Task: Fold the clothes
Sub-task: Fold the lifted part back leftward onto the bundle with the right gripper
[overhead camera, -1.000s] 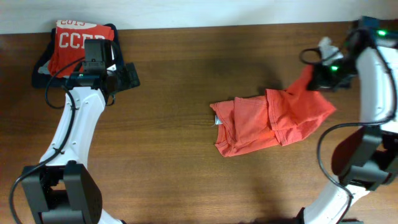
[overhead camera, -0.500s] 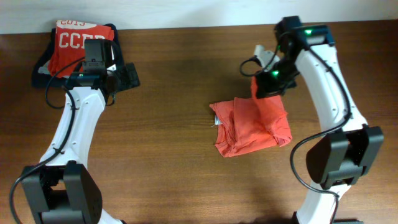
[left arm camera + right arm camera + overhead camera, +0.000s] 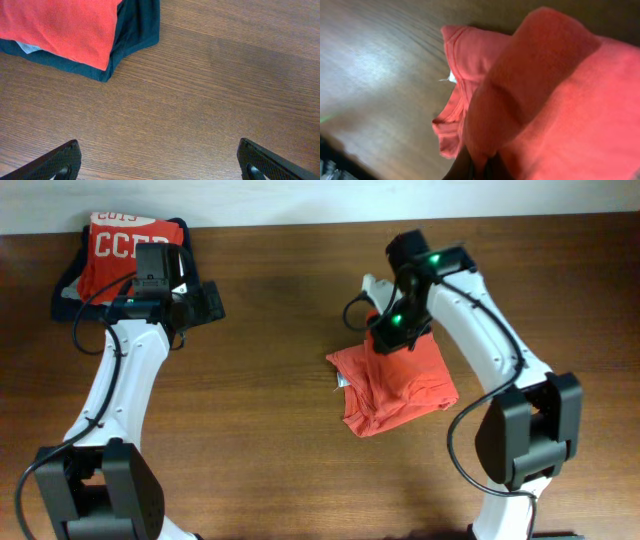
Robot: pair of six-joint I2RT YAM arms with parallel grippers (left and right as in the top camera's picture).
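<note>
Right tool [image 3: 476, 169] pinching orange shirt [image 3: 400, 385] flap over lower layer. Left tool [image 3: 160, 161] hovering spread, empty. Risk: flap bunching or dragging lower layer askew across tabletop [image 3: 270, 440] if released off-centre.

Brown wood-grain table [image 3: 270, 410], seen from above. A folded dark navy garment [image 3: 66, 298] lies directly on the wood at the far-left corner and carries a folded red garment with white lettering [image 3: 115, 245]. A crumpled orange-red fabric shirt [image 3: 400, 385] lies right of the desk's centre, well apart from that stack.
</note>
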